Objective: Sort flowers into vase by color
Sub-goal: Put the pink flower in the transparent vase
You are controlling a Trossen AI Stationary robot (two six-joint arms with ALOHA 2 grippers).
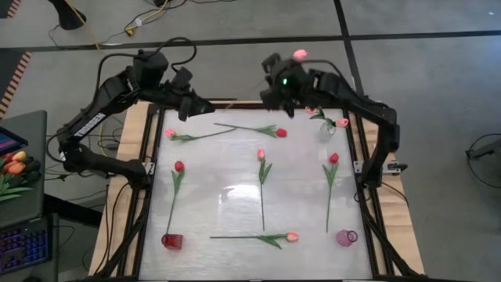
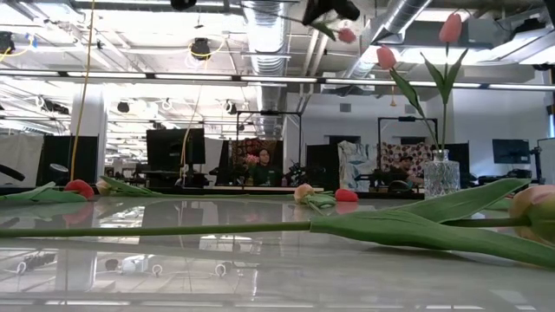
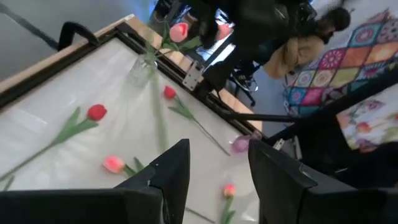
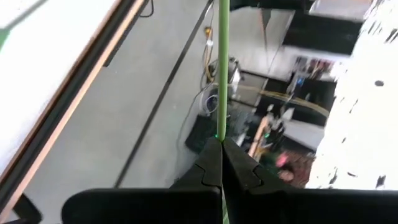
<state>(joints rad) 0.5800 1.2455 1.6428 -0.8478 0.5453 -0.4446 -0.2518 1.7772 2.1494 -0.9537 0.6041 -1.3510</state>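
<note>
My right gripper (image 1: 275, 67) is raised over the table's far edge, shut on the green stem (image 4: 222, 74) of a pink-headed flower (image 1: 300, 55). My left gripper (image 3: 217, 180) is up at the far left corner (image 1: 188, 108), open, with nothing between its fingers. A clear vase (image 1: 327, 130) at the far right holds pink tulips (image 2: 386, 58). A red vase (image 1: 172, 241) stands near left and a pink vase (image 1: 347, 237) near right. Several red and pink flowers lie flat on the white tabletop, among them a red one (image 1: 179, 166) and a pink one (image 1: 292, 236). My right gripper pinches the thin green stem (image 4: 221, 138) between its two fingertips. From there the stem runs straight out past the fingertips. The flower is lifted clear of the table, its pink head (image 2: 347, 35) high in the air near the far edge.
The black frame (image 1: 149, 180) runs along the table's sides. A laptop and a bunch of orange-red tulips (image 1: 16, 166) sit off the table to the left. Cables lie on the floor beyond the far edge. A person (image 2: 263, 165) sits in the room behind.
</note>
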